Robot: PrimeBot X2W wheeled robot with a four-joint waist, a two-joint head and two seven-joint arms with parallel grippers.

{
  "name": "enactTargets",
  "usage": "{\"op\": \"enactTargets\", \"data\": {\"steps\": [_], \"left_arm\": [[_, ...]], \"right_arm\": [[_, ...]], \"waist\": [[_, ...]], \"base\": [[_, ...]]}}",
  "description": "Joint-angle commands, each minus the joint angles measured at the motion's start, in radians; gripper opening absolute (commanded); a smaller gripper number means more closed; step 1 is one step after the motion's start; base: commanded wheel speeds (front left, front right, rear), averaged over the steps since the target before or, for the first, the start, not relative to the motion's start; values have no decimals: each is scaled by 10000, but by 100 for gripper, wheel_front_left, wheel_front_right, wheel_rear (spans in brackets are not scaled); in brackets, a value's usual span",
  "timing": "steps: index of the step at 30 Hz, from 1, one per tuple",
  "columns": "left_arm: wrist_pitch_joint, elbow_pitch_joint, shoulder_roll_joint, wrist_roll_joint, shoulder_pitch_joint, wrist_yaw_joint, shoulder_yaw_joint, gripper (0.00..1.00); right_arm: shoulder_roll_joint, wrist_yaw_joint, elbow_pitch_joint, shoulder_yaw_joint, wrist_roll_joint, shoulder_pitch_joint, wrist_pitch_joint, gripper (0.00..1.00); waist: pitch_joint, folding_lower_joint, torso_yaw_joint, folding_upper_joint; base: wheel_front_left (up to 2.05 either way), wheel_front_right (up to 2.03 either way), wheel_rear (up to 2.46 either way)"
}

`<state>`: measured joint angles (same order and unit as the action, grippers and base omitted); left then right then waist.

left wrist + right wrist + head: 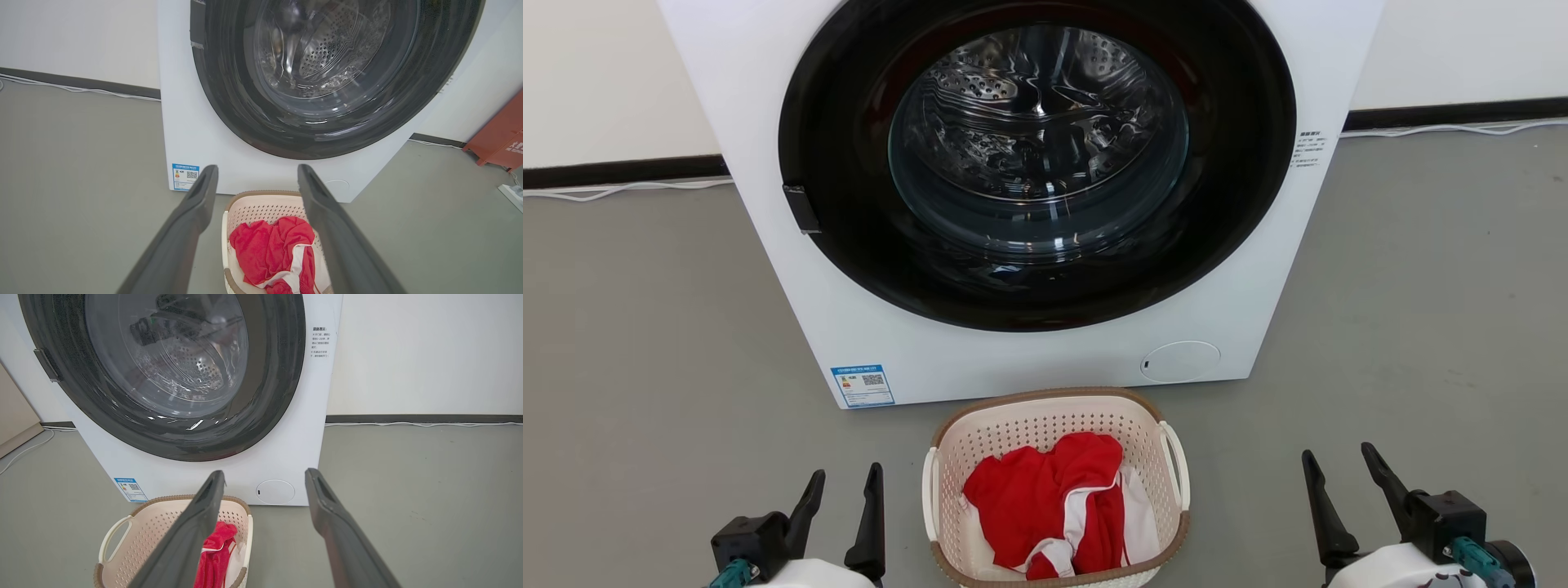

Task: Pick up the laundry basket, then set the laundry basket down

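Observation:
The laundry basket, cream-white and perforated with a brown rim and white loop handles, stands on the grey floor just in front of the washing machine. Red and white clothes lie inside it. My left gripper hangs open to the basket's left, a little apart from it. My right gripper is open further off on the basket's right. In the left wrist view the basket lies between and beyond the open left gripper. The right wrist view has the basket at lower left of the open right gripper.
A white front-loading washing machine with a shut dark round door stands directly behind the basket. A white cable runs along the wall base. A red object and a white power strip sit off to the machine's right. Grey floor lies open on both sides.

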<state>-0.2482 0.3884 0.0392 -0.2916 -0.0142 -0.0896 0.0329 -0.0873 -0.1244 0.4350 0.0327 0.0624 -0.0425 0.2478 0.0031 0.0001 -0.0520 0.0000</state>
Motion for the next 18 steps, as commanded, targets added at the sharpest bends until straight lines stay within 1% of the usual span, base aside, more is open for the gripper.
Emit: {"op": "enactTargets", "data": {"steps": [1, 18], "left_arm": [[-136, -194, 110, 54, -326, -49, -273, 100], [-136, -114, 110, 81, -400, -78, -264, 100]], "right_arm": [[-85, -63, -168, -176, -17, -290, 139, 100], [-48, -63, -72, -66, -6, -375, 139, 100]], "waist": [[-8, 0, 4, 0], [98, 0, 89, 0]], "base": [[0, 0, 0], [0, 0, 0]]}}
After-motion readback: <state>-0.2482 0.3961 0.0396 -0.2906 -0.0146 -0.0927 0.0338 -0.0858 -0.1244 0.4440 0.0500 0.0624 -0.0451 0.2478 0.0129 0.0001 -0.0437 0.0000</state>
